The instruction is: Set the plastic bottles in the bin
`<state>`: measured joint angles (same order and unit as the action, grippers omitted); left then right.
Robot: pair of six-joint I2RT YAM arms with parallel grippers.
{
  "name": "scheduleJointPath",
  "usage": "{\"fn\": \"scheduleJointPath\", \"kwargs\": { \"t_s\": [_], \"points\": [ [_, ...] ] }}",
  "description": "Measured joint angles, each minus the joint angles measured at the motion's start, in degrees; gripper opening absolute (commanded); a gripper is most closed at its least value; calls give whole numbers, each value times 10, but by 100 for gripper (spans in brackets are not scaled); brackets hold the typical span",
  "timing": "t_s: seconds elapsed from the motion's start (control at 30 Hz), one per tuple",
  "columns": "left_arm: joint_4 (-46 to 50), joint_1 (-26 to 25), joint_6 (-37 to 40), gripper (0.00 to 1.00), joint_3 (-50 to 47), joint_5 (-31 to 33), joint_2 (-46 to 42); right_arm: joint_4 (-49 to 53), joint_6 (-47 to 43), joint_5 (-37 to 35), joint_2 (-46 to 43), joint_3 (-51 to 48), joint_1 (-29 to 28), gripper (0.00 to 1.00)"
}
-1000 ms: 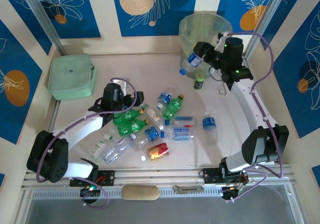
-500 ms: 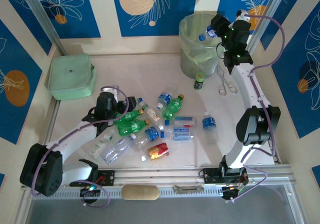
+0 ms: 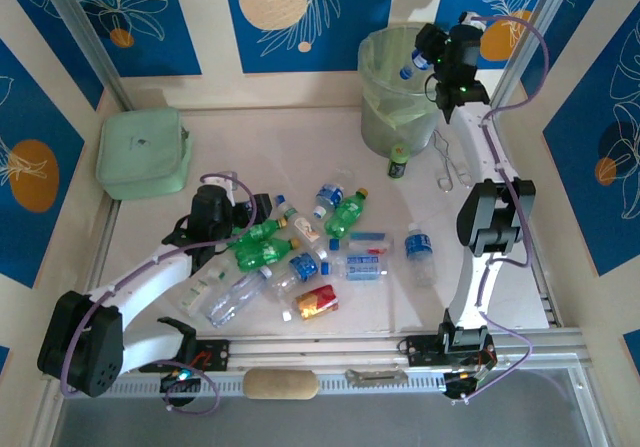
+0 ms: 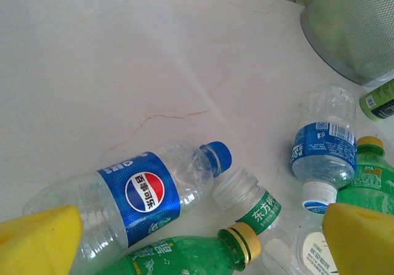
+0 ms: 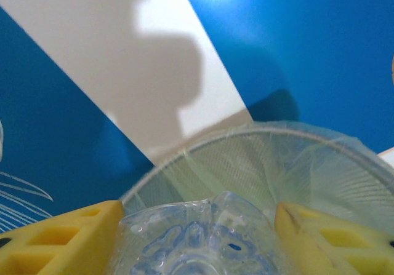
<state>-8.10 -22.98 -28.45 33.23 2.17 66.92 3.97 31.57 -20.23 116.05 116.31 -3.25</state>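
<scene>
The right gripper [image 3: 424, 53] is clenched on one clear plastic bottle with a blue cap [image 3: 411, 67]. It holds this over the mouth of the round grey bin with a pale green liner [image 3: 385, 117], which stands at 1 o'clock on the pale table [image 3: 300, 147]. In the right wrist view its two yellow fingers [image 5: 61, 238] press that bottle's sides, with the bin rim just beyond.

The left gripper [image 3: 245, 217] hangs released, jaws wide apart, above the heap of bottles [image 3: 300, 257] at 7 o'clock from the bin. In the heap lie three green plastic bottles [image 3: 347, 212], one short red-yellow drink can and about eight clear ones, though overlap prevents a sure count.

One short dark container with a green top [image 3: 398, 162] stands at the bin's 6 o'clock. One mint-green square pouch [image 3: 142, 152] lies at 10 o'clock.
</scene>
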Motion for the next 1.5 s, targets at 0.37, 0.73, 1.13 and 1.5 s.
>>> {"fn": "scheduleJointPath", "kwargs": {
  "t_s": [0.37,0.73,1.13,1.5],
  "points": [
    [2,0,0,100,0,-2,0,89,-31,11,42,82,-13,91],
    [1,0,-2,100,5,-13,17,119,-38,40,28,117,-13,100],
    [2,0,-16,100,40,-37,40,40,-46,90,-296,-270,-49,99],
    [-1,-8,-45,100,49,-50,44,105,-44,160,-466,-541,-67,99]
  ]
}}
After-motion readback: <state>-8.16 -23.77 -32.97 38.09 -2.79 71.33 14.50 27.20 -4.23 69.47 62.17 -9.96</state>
